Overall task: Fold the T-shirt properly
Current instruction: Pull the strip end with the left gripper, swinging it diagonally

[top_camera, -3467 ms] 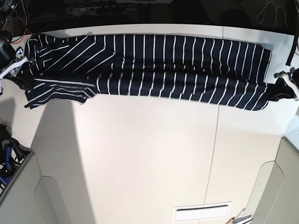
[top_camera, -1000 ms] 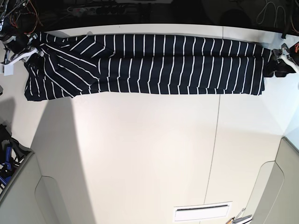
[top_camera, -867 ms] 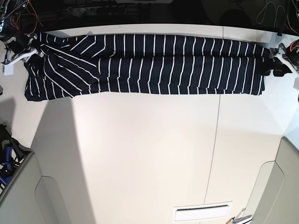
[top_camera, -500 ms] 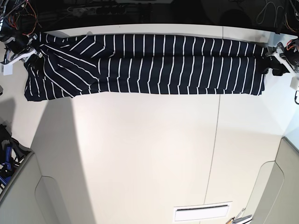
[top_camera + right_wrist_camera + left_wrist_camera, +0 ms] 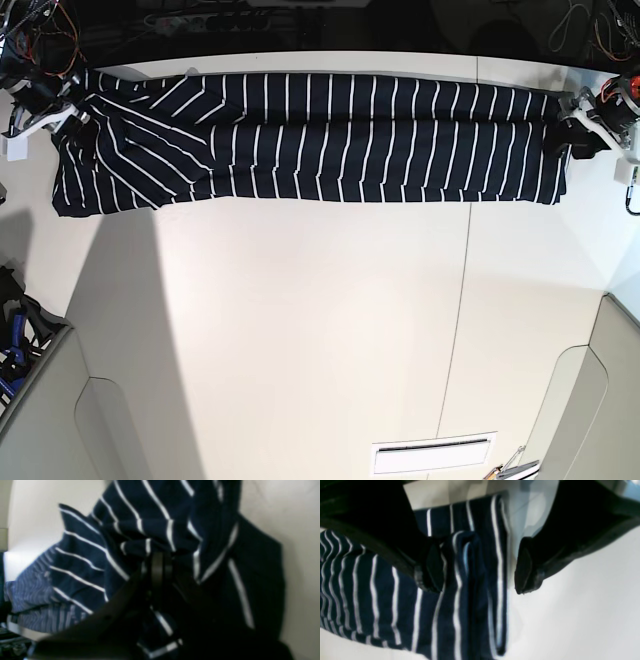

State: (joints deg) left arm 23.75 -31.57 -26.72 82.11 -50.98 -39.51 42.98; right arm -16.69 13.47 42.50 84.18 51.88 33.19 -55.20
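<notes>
Left gripper at the base view's far right edge, jaws spread wide with black fingers apart, right gripper at the far left edge, jaws pressed together, pinching striped fabric

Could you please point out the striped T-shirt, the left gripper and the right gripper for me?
Dark navy white-striped fabric T-shirt [image 5: 330,140]: base view, middle of the body.
Left gripper [image 5: 480,565]: left wrist view, between its open fingertips.
Right gripper [image 5: 160,562]: right wrist view, its closed tips.
</notes>
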